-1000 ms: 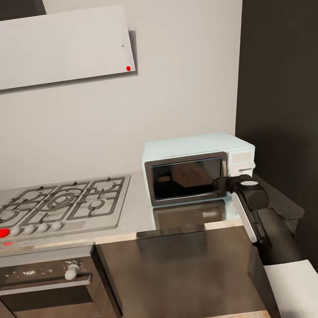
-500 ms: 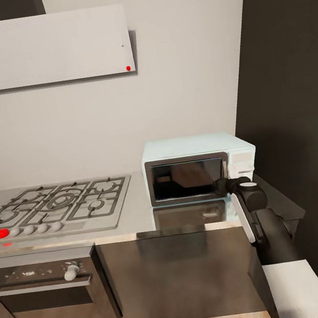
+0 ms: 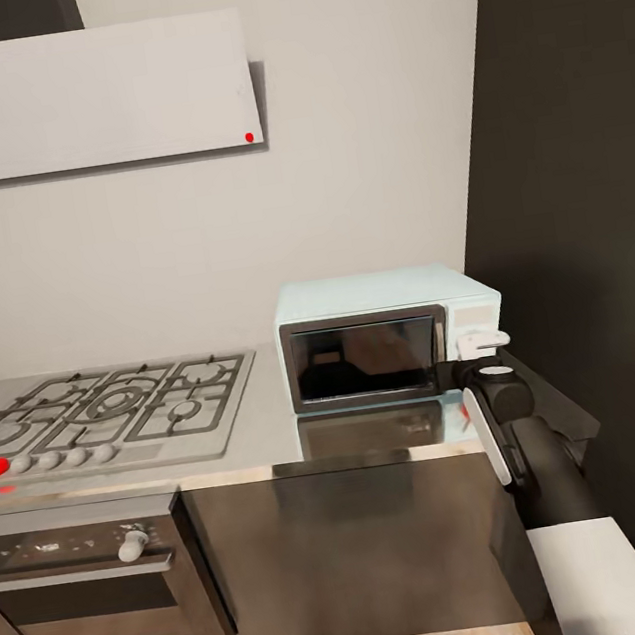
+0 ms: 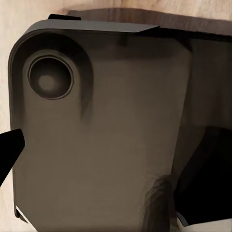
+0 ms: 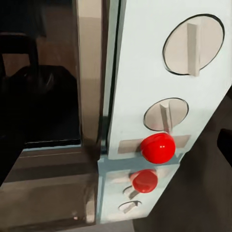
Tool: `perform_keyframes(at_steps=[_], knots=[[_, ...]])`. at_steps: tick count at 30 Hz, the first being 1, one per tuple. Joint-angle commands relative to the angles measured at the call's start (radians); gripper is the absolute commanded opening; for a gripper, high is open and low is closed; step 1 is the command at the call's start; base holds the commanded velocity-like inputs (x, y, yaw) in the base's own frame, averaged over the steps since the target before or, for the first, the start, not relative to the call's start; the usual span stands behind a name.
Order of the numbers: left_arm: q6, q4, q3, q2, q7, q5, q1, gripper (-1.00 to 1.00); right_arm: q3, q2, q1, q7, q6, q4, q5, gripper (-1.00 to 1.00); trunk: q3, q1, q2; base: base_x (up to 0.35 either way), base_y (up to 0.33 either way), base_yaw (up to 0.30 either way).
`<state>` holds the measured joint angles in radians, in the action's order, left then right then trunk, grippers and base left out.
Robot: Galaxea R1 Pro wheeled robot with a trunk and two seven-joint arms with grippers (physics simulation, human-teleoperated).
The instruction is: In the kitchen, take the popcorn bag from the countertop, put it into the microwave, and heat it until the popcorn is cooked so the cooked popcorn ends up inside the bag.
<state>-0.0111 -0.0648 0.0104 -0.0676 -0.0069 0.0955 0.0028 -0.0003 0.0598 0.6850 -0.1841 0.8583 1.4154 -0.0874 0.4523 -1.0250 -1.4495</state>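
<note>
The right gripper (image 3: 475, 343) sits at the front right corner of the small boxy pale mint-blue microwave (image 3: 388, 333), its black fingers (image 3: 482, 341) reaching toward the control side of the appliance; how far apart they stand cannot be told, and nothing is seen held between them. Behind them the black right arm (image 3: 531, 434) with a white strip along its side runs down and back toward the robot's white trunk at the lower right. In the right wrist view the camera is close on the pale side panel (image 5: 166, 87), where two round knobs (image 5: 193, 44) with raised bars sit one beyond the other, and next in line a glossy red button (image 5: 157, 147), mirrored in the shiny surface below. Beside the panel run the silver frame and the dark glass door (image 5: 41, 82), which is closed. The microwave stands upright on the long reflective grey metallic countertop (image 3: 263, 431), its long axis running left to right along the wall and its door facing the robot. Left of it, well apart, lies the grey gas hob with black grates (image 3: 109, 412), with a steel oven (image 3: 87, 582) underneath. The left wrist view has a dark rounded housing over a pale wood floor (image 4: 14, 19); the left gripper's state cannot be told. Compared with half a second ago, everything in the head view lies slightly further left, so the camera has moved, and the red button now peeks out beside the arm.
</note>
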Motion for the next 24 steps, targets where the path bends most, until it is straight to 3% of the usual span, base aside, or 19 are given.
perform_keyframes(at_steps=[1,18,24], knots=[[-0.001,-0.001,0.0,0.0,-0.001,0.01,0.0,1.0,0.001,0.001,0.001,0.003,0.007,0.001,-0.009,1.0,0.001,0.0,-0.001,0.0,0.0,0.0],[-0.001,-0.001,0.001,-0.001,-0.001,0.01,0.0,1.0,0.008,0.011,0.001,0.023,0.008,0.004,0.005,1.0,0.001,0.0,-0.001,0.001,0.0,0.0],[-0.001,-0.001,0.0,-0.001,0.005,0.01,0.0,1.0,0.008,0.011,0.001,0.023,0.008,0.004,0.005,1.0,0.001,0.0,-0.001,0.13,0.0,0.0]])
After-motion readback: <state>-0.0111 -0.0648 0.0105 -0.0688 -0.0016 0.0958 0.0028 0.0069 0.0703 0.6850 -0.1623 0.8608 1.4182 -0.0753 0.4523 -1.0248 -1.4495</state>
